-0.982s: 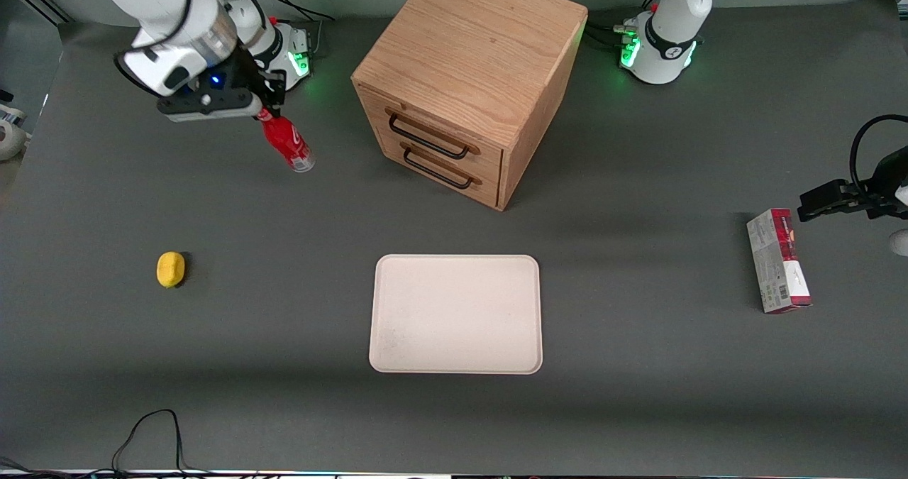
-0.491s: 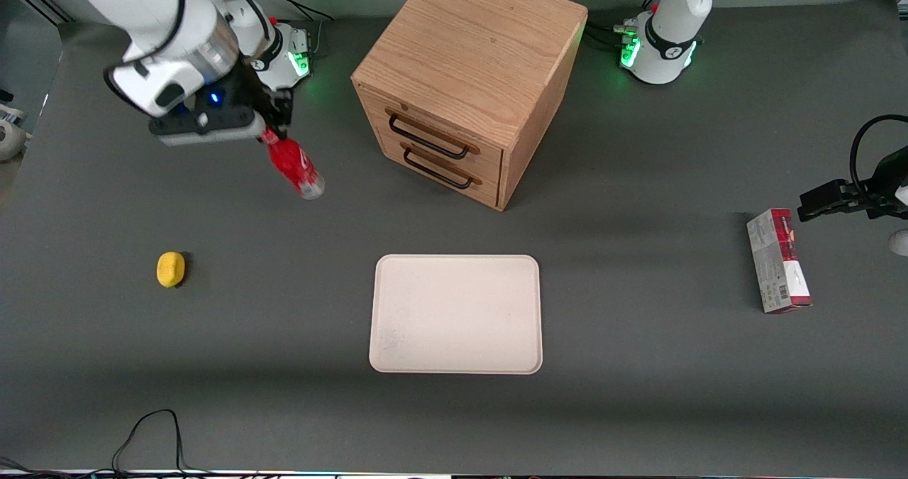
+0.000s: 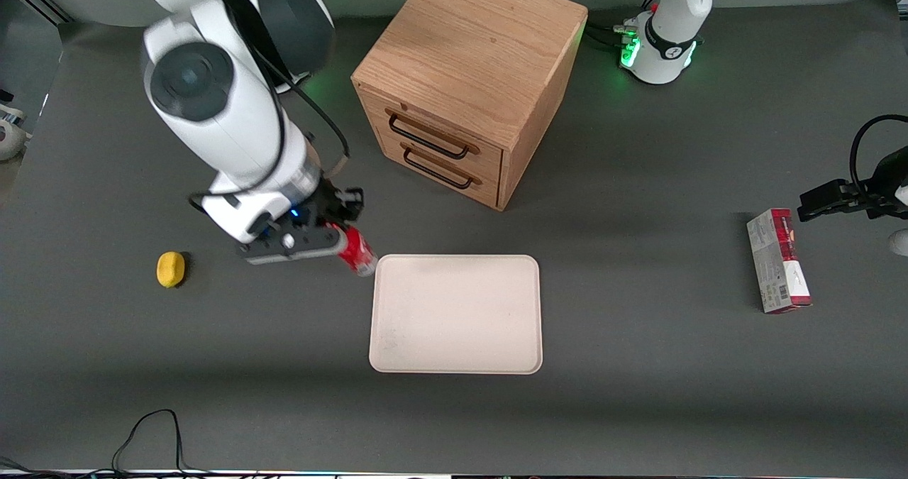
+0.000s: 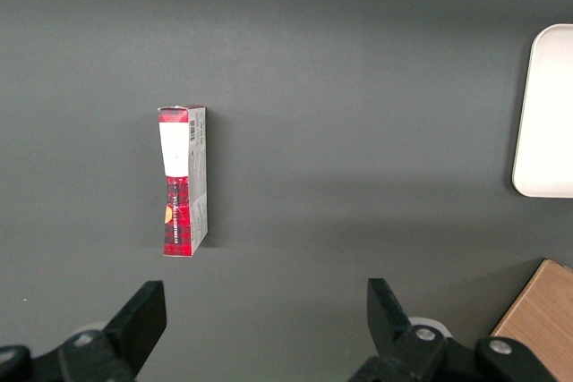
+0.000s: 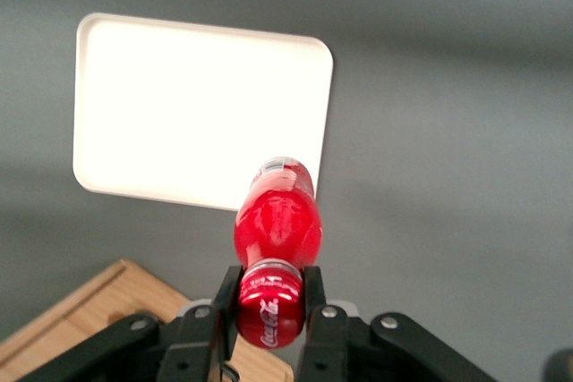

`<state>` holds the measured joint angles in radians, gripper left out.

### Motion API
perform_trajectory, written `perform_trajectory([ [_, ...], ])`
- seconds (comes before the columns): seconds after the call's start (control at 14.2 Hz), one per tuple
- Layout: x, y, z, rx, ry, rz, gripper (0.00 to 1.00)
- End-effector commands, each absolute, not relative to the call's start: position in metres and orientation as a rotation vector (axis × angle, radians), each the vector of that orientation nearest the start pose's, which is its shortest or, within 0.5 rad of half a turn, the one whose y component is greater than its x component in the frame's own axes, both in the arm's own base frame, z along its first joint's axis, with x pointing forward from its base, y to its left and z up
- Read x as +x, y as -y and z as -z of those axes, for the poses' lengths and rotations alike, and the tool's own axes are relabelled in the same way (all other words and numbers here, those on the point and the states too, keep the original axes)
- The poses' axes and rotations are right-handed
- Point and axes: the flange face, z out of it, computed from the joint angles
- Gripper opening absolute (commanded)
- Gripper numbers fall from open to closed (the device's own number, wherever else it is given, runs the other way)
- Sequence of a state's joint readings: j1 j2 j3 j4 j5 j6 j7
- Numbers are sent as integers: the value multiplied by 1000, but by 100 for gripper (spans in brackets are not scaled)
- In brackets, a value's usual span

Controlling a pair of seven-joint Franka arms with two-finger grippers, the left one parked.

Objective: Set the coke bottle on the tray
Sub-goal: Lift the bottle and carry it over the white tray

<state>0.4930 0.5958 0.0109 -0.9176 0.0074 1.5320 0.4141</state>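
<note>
My gripper [image 3: 345, 236] clamps small red plastic coke bottle [image 3: 357, 251] by cap; carried from near wooden cabinet [image 3: 468, 81] to edge of pale beige tray [image 3: 455, 314]. Release close.

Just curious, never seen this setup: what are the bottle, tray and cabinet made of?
Bottle, held in the end effector beside the tray: apparently glossy red plastic, showing highlights. Tray: matte pale beige, probably plastic or fibre. Cabinet: wood, with visible grain; dark handles, possibly metal.
</note>
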Motion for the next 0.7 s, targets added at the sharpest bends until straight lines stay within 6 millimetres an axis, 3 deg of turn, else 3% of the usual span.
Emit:
perform_trajectory([
  [0.0,635,-359,-562,-3120,160,167,2],
  [0.21,648,-372,-529,-3142,189,212,2],
  [0.42,669,-373,-490,-3131,177,237,2],
  [0.63,689,-367,-438,-3142,154,213,2],
])
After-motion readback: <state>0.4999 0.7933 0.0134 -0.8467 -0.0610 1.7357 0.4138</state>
